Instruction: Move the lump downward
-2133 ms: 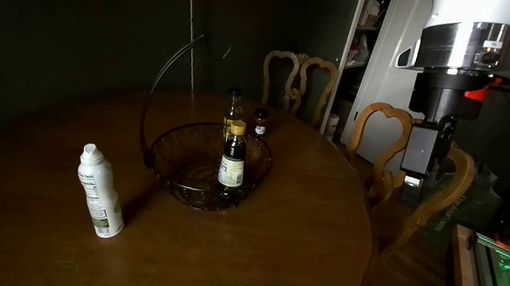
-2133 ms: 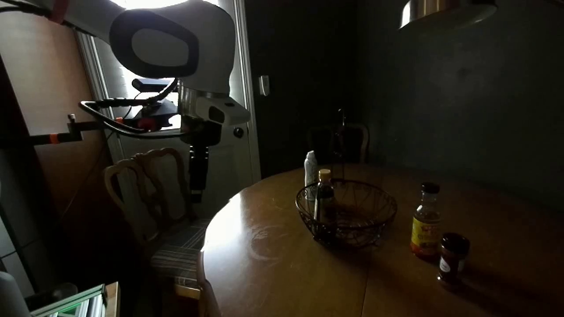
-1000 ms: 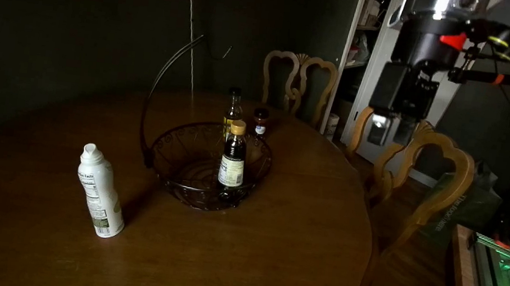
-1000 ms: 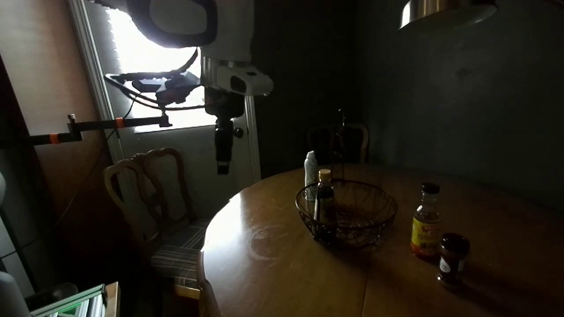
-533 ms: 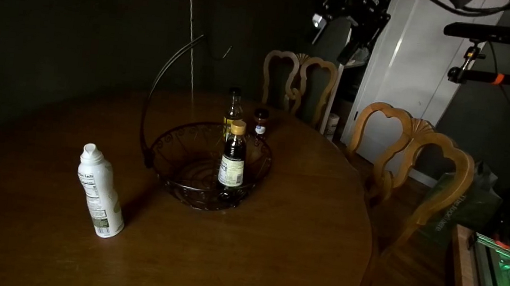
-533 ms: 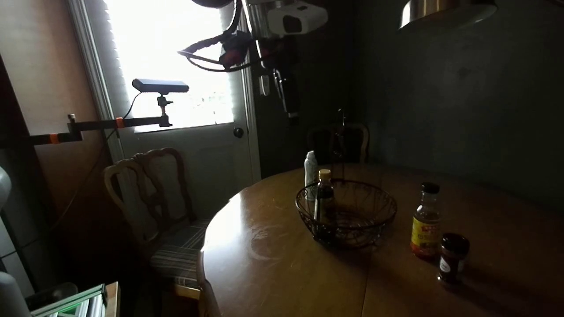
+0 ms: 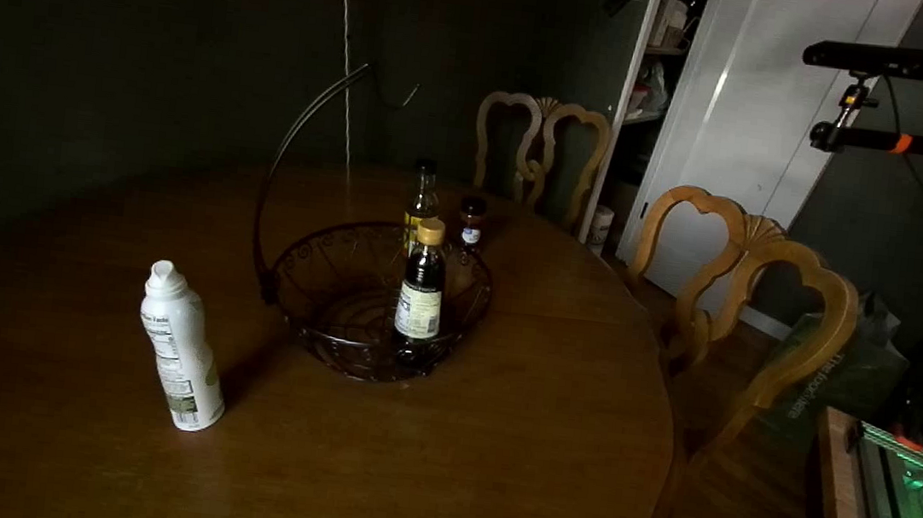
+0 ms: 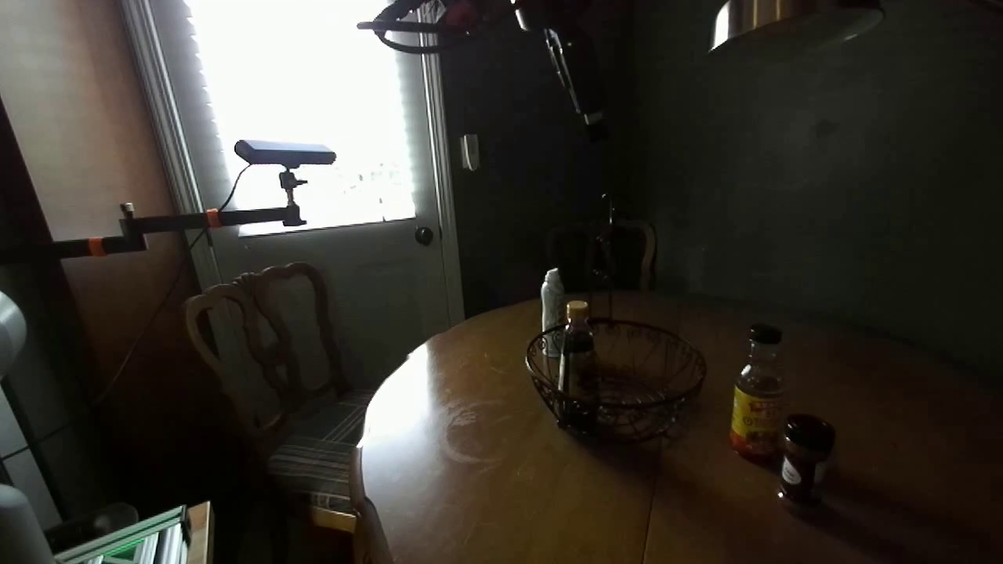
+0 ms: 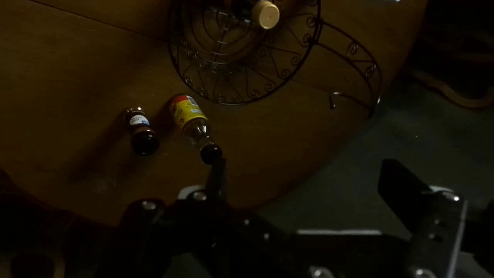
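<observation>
Dim wall (image 8: 823, 180) is backing the worktop (image 8: 501, 501) in an exterior view; lump (image 8: 795, 16) is hanging high at right, end effector (image 8: 593, 124) hovering left of it, apart. In an exterior view, wire basket (image 7: 337, 339) is sitting mid-worktop; lump isn't showing there. Wrist view: fingers (image 9: 397, 177) are standing spread, nothing between, lump out of frame; approaching w/o seeing it, one could be bumping it & setting it swinging b/c it's prob. hanging loose.
</observation>
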Robot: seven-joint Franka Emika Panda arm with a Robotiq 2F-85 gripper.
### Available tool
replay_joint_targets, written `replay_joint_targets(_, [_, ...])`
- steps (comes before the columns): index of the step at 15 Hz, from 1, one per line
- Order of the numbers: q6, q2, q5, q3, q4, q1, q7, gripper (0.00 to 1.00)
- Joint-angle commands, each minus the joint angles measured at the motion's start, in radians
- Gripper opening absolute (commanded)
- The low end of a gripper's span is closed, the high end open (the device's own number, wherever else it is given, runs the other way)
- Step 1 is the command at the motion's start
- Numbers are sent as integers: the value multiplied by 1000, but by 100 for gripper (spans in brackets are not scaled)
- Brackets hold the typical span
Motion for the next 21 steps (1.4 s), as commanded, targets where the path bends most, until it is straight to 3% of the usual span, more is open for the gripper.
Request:
replay_joint_targets(1, [-4,1,0,-2,10,-3,6,100])
replay_joint_targets(5, [-4,3,0,-2,12,-4,11,100])
replay_joint_targets(8, [49,66,-41,13,94,-16,32,100])
replay_joint_targets(11, [86,135,-88,14,229,-36,90,100])
replay_joint_targets(16, [39,290,-228,-10,516,-83,183,100])
replay_joint_targets(18, [18,364,-247,-29,637,-89,197,100])
replay_joint_targets(21, [-121,460,-173,-59,804,-85,138,100])
